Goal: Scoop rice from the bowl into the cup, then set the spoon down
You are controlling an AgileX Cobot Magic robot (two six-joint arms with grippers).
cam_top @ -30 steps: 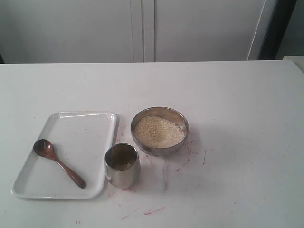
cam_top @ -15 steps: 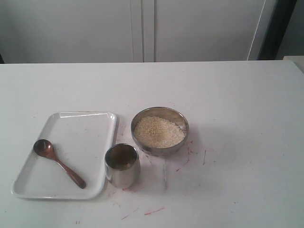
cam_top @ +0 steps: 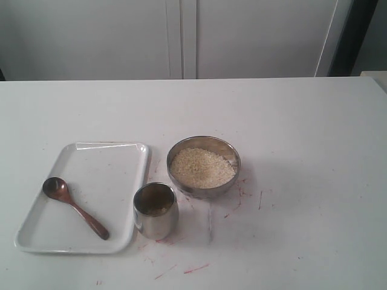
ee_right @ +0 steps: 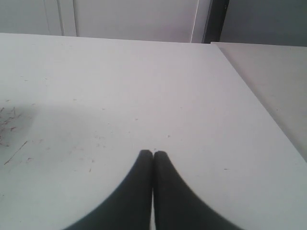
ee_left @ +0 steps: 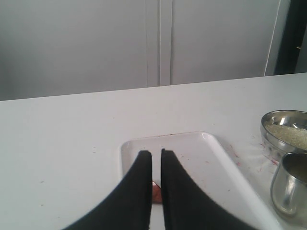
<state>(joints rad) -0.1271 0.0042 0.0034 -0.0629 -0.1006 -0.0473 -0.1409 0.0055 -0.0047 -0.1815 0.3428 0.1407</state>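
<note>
White plastic tray (cam_top: 103, 163) sits on the left part of the white table (cam_top: 302, 121). The spoon (cam_top: 74, 207) lies flat in the tray, touched by nothing, its round end toward the far left corner and its handle slanting toward the near right. The cup (cam_top: 155, 220) stands upright just beside the tray's right edge. Something pale shows low inside it, too small to make out. The bowl (cam_top: 205, 192) stands just behind and to the right of the cup, close to it but apart. The rice (cam_top: 201, 167) forms a low mound inside the bowl. Thin red marks (cam_top: 196, 267) streak the table around the cup and bowl.

Left gripper (ee_left: 156, 153): the fingers are parted by a narrow slit only and grip nothing. It sits above the tray, and a sliver of reddish brown shows through the slit.

Right gripper (ee_right: 153, 153): the fingertips are pressed together and empty, over bare table.

Neither gripper appears in the exterior view.
</note>
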